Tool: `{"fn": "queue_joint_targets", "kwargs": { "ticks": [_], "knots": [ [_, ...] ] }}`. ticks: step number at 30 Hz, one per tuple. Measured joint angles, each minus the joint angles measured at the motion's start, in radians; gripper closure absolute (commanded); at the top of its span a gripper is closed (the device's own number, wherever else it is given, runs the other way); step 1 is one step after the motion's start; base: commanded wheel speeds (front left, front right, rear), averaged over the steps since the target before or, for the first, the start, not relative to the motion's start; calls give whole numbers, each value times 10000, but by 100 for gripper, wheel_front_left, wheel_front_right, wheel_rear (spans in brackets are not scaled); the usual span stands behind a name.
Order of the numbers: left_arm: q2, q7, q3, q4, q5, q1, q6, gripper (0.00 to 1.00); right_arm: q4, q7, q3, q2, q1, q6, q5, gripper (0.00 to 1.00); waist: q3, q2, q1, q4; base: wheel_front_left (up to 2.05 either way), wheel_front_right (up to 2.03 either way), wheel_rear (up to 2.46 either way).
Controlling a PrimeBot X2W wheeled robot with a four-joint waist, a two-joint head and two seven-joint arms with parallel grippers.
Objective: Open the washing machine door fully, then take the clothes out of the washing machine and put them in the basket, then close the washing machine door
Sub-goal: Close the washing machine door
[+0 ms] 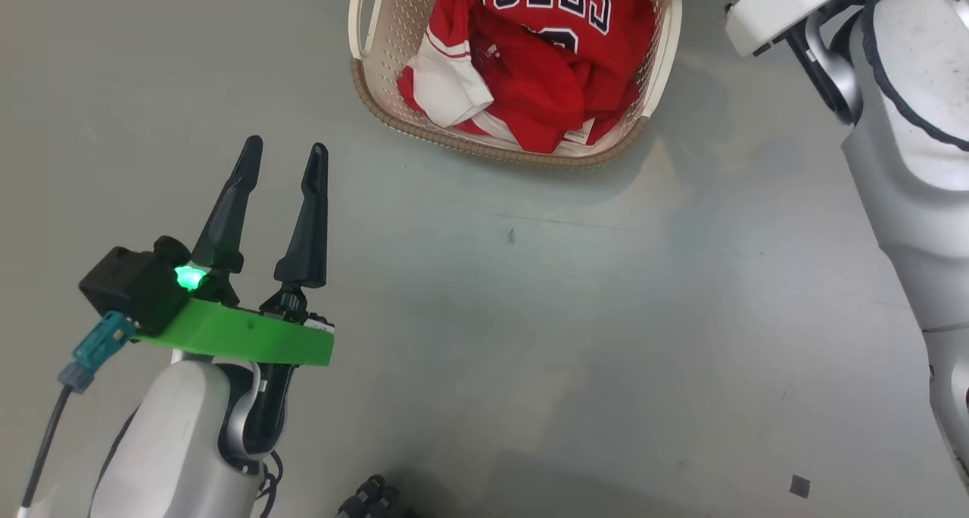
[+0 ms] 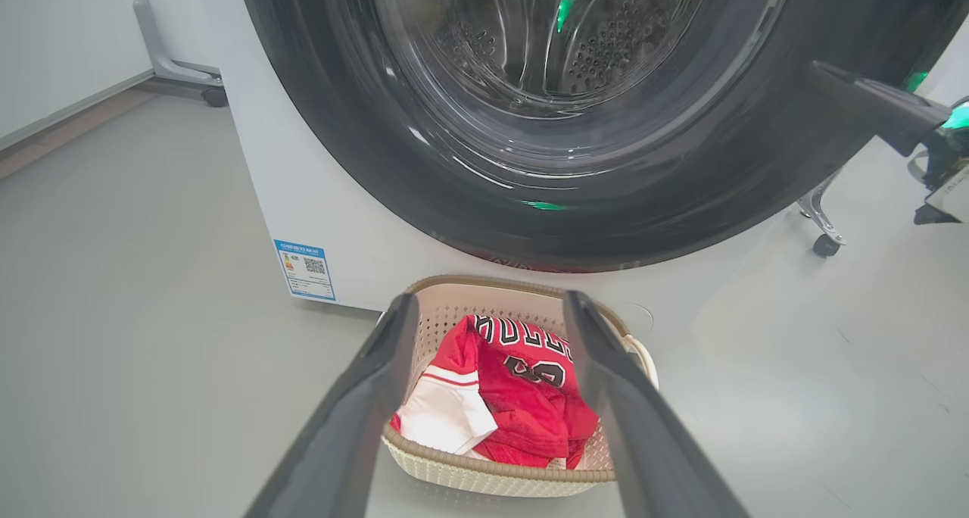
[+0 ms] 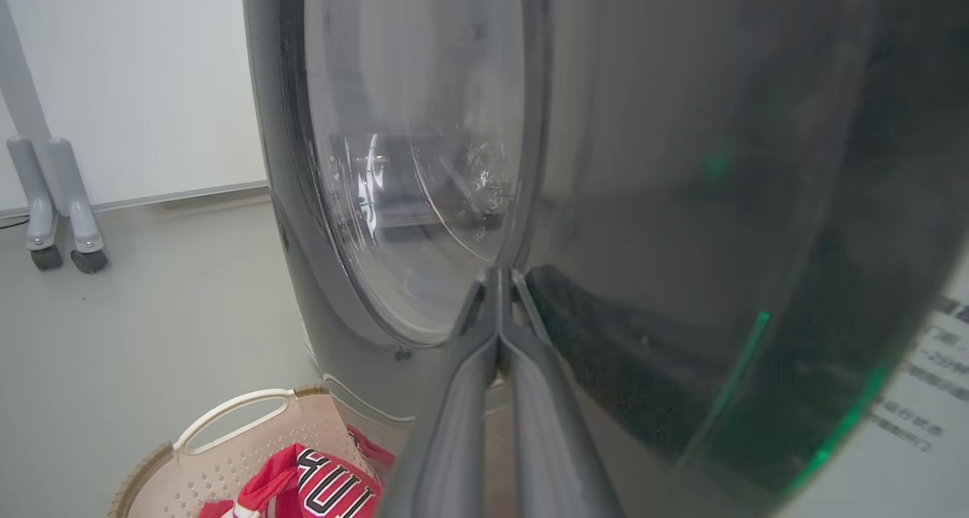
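Right gripper (image 3: 500,277) clenched, empty, tips at washing machine door (image 3: 681,162). Left gripper (image 1: 286,150) released. Clothes (image 1: 545,71) in basket (image 1: 492,148).

A lab or test room is suggested: the washing machine (image 2: 341,200) is set on bare grey floor (image 2: 113,351), with plain white walls (image 3: 151,86) and castored stand legs (image 3: 57,200).

Glossy grey floor (image 1: 575,351), small dark scuff (image 1: 511,236) on its open middle, dark square patch (image 1: 799,486) well apart from the scuff, grey castered stand legs (image 3: 57,200) at the floor's far edge, white wall (image 3: 151,71) behind them
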Motion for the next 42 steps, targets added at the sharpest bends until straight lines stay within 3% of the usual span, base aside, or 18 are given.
{"fn": "queue_joint_targets", "kwargs": {
  "ticks": [14,18,24,35,42],
  "knots": [
    [-182,0,-205,128,-161,-397,0,0,646,136,-192,-539,-1218,-13,-322,100,721,0,0,431,0,0,0],
    [-194,0,-253,161,-163,-397,0,0,732,104,-328,-504,-1478,-274,-420,100,774,0,0,481,0,0,0],
    [-217,0,-259,192,-174,-414,0,0,807,-10,-366,-360,-1713,-391,-422,100,831,0,-1,521,0,0,0],
    [-286,0,-255,435,-173,-559,0,0,1317,-205,-347,-339,-1638,-447,-431,100,607,0,0,518,0,0,0],
    [-284,0,-163,617,-155,-564,0,0,1730,-334,-566,-347,-709,-648,-184,100,135,0,-1,439,0,0,0]
  ]
}}
